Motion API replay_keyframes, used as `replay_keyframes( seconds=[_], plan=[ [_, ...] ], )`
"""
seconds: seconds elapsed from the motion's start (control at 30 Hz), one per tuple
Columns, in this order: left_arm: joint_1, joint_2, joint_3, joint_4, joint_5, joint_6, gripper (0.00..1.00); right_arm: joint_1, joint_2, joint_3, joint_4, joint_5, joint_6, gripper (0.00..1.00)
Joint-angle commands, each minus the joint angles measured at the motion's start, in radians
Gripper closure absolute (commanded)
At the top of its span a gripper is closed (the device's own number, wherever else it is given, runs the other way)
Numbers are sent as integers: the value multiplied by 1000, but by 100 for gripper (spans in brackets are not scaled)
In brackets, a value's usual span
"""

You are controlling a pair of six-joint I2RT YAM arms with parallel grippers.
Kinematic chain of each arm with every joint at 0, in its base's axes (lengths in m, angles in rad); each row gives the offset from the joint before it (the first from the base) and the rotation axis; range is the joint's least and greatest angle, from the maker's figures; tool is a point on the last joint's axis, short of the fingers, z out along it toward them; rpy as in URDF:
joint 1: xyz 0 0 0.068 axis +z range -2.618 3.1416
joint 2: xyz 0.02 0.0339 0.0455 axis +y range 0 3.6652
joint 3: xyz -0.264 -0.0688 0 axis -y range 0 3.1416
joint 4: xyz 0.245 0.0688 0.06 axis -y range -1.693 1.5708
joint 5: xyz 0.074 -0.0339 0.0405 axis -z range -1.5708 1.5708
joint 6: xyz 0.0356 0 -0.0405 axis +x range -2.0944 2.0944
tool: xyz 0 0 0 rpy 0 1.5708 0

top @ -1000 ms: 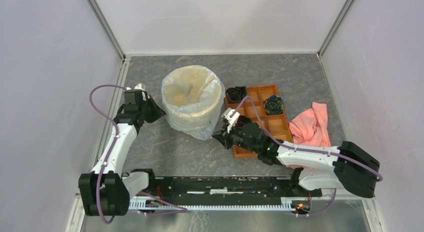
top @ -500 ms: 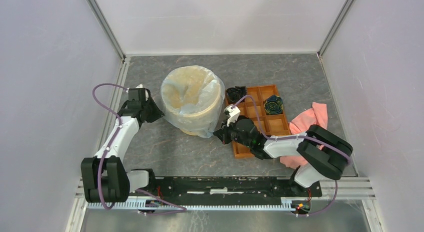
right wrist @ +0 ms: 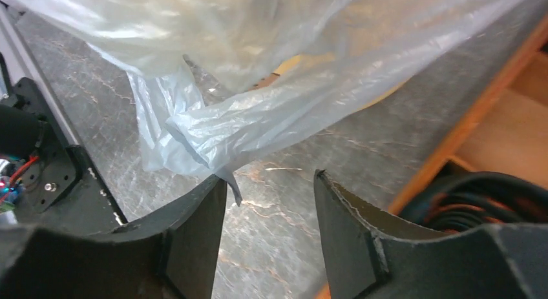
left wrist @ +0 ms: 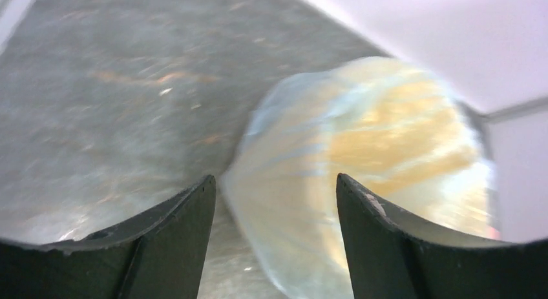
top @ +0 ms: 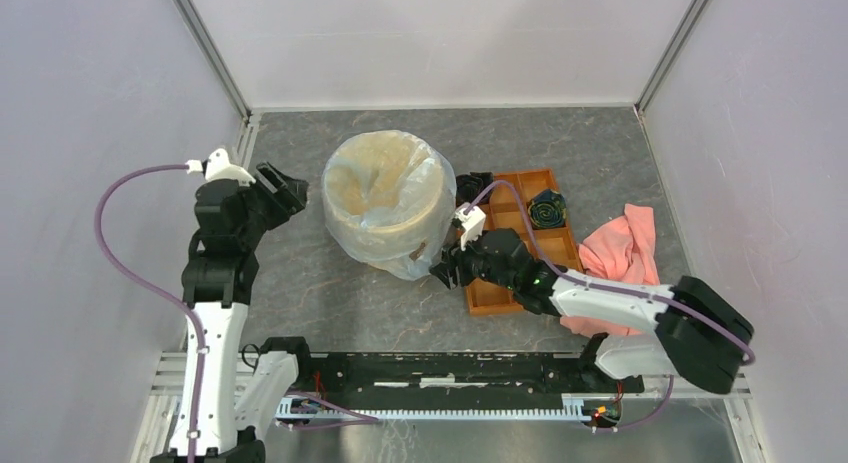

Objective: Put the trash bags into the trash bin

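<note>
Plastic of the trash bags (top: 432, 183) drapes over the trash bin (top: 385, 255), which stands at upper centre of the top view on the bench (top: 330, 303). The left end effector (top: 283, 186) hangs released and empty at the bin's left. The right end effector (top: 440, 273), low at the bin's lower right, is also spread, with a loose fold (right wrist: 194, 134) just above its gap, unpinched. Tucking that fold in looks next: pinch only plastic, lift over the rim, avoid tipping the bin.
</note>
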Motion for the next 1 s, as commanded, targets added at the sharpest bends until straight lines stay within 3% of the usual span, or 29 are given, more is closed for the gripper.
replay_keyframes(
  seconds=[0.0,0.1,0.27,0.33,0.47,0.6,0.77,0.97],
  plan=[
    [-6,45,102,80,341,13,25,-13,-128,53,-203,86,-123,39],
    [-97,127,162,89,375,6,32,-14,-209,47,-254,128,-140,36],
    [-503,307,319,12,-13,53,36,-20,-304,28,-274,186,-146,30],
    [-583,384,358,-5,-92,45,39,-22,-318,30,-282,191,-148,28],
    [-647,487,369,-11,-223,31,42,-27,-312,23,-273,192,-136,27],
    [-667,531,353,14,-267,38,45,-28,-278,-35,-174,131,-77,41],
    [-670,550,297,38,-213,39,50,-26,-176,-79,-60,55,0,41],
    [-681,570,173,112,-96,9,53,-26,-149,-80,-76,41,-19,35]
  ],
)
